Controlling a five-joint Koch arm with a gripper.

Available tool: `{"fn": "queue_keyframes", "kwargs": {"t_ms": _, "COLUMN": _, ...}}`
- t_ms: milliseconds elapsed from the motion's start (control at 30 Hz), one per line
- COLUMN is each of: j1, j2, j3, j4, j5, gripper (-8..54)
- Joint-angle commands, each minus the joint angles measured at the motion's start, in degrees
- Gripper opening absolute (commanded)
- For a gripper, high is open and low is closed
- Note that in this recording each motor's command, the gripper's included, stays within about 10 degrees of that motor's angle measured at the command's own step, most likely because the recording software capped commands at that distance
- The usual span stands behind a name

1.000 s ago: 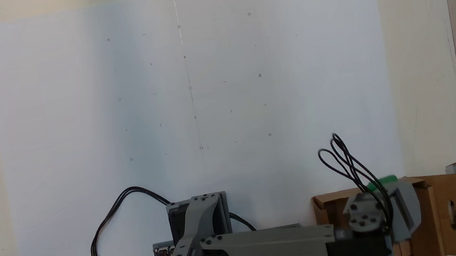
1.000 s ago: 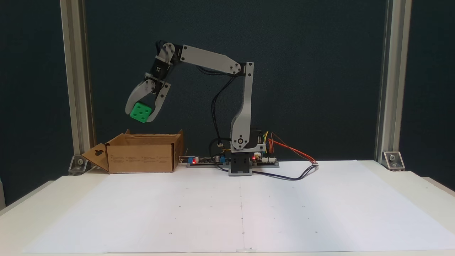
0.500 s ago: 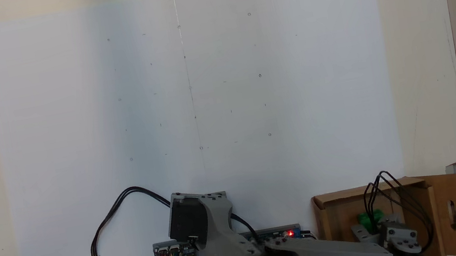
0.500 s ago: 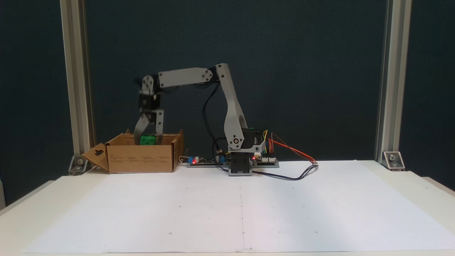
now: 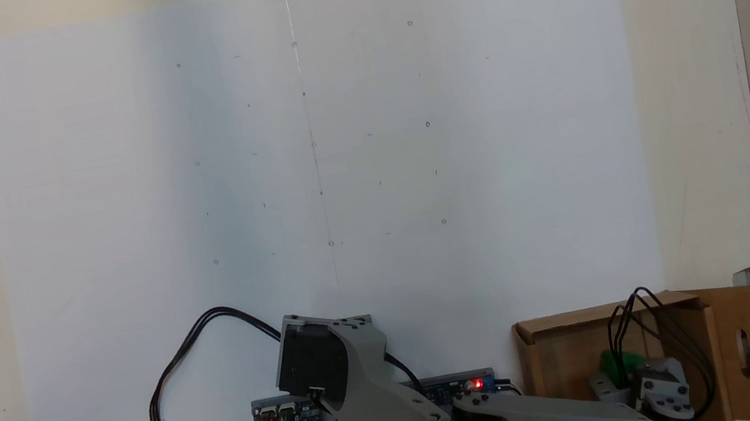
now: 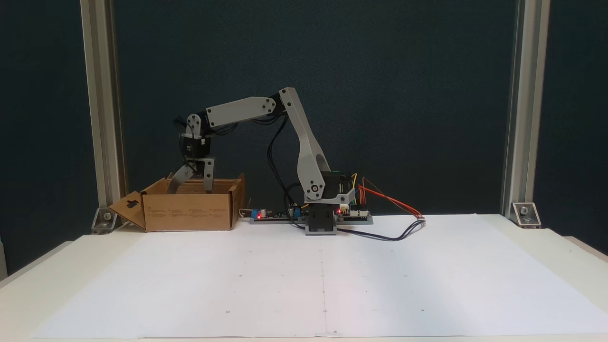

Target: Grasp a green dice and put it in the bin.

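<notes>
The white paper sheet covers the near tabletop. Beyond it, at nine o'clock from the arm's base in a fixed view, stands the brown corrugated cardboard box, its keyhole-cut flap hanging outward. The grey plastic gripper dips into the box's open top, jaws partly open with nothing between them. From above, the small bright green plastic dice lies inside the box, just beside the gripper's wrist
</notes>
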Motion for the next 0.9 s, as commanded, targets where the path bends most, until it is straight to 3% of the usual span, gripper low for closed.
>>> {"fn": "queue_keyframes", "kwargs": {"t_ms": 0, "j1": 0.5, "j2": 3.5, "j3": -1.8, "j4": -1.4, "j5": -2.3, "gripper": 41.0}}
{"fn": "queue_keyframes", "kwargs": {"t_ms": 233, "j1": -4.6, "j2": 17.1, "j3": -2.5, "j4": -1.3, "j5": 11.1, "gripper": 41.0}}
{"fn": "queue_keyframes", "kwargs": {"t_ms": 400, "j1": -17.5, "j2": 25.9, "j3": -2.5, "j4": -1.4, "j5": 20.7, "gripper": 41.0}}
{"fn": "queue_keyframes", "kwargs": {"t_ms": 533, "j1": -31.9, "j2": 29.3, "j3": -2.5, "j4": -1.3, "j5": 23.1, "gripper": 43.9}}
{"fn": "queue_keyframes", "kwargs": {"t_ms": 867, "j1": -73.0, "j2": 34.4, "j3": -2.5, "j4": -3.9, "j5": 24.9, "gripper": 44.1}}
